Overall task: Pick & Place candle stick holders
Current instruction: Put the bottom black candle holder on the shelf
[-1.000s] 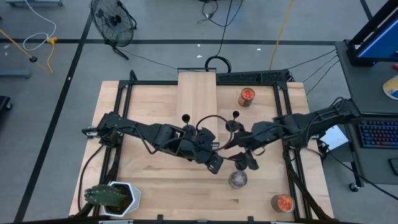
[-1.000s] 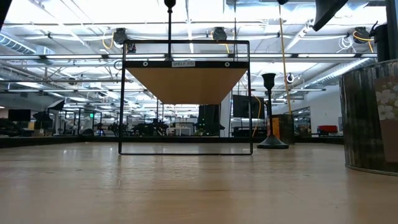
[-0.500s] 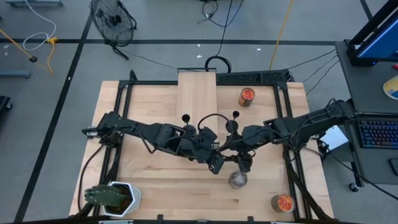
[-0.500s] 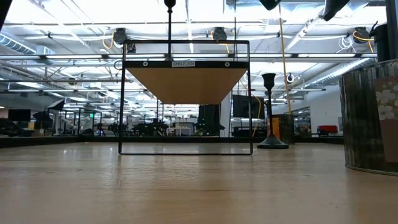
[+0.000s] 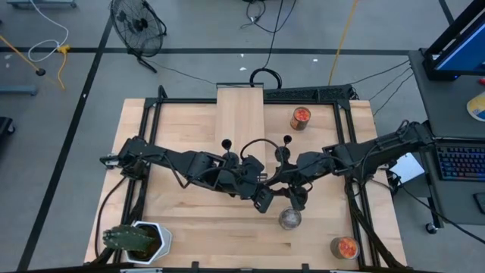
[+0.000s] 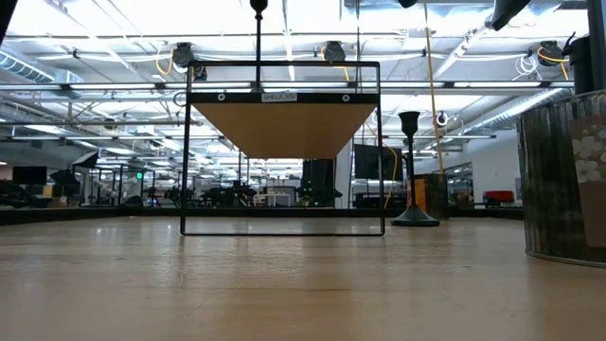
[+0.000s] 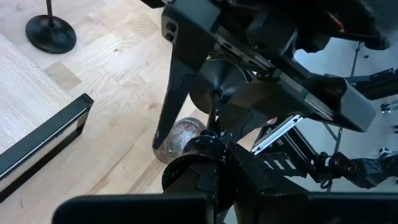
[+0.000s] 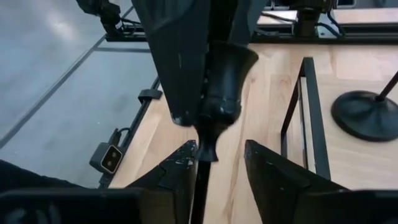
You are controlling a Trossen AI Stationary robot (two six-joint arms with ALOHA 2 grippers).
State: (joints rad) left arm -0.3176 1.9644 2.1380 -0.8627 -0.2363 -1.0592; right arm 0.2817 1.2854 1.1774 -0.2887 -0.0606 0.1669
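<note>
Table [image 5: 189, 227]: we are finding both arms meeting mid-table, at 12 o'clock from the silvery jar [image 5: 289, 218].
Left gripper [image 7: 208, 134]: clenching one candle stick holder [image 7: 214, 87] by its stem, apparently a handover.
Right gripper [image 8: 214, 163]: fingers closing around that stem, not yet clamped.

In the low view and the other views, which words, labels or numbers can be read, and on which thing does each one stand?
White label on the top bar of the black shelf frame, low view: printed text, too small to read with certainty.
Round silvery jar, low view: a white flower pattern, no words.
Orange jars, high view: no readable label.
Wrist views: no text in view.
</note>
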